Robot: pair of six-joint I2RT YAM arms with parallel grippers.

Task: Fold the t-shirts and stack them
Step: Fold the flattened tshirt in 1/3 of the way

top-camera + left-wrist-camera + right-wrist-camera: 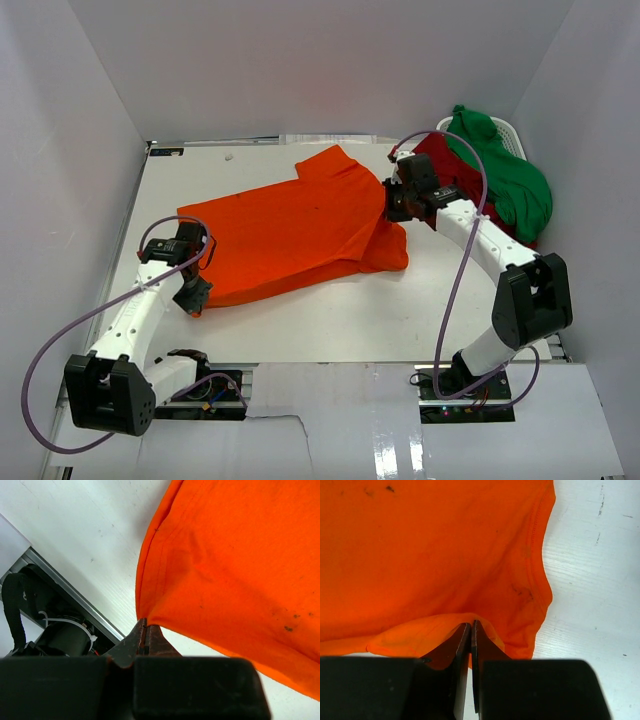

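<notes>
On white table (330, 320), bright orange cotton t-shirt (300, 230) spread out, left gripper (146, 625) pinched tight on its hem corner, right gripper (471, 625) clamped on a sleeve-side fold.

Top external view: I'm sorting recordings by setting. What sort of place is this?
Probably a lab robot cell: plain white walls box in a white table, with the left arm and right arm bolted at its near edge.
</notes>
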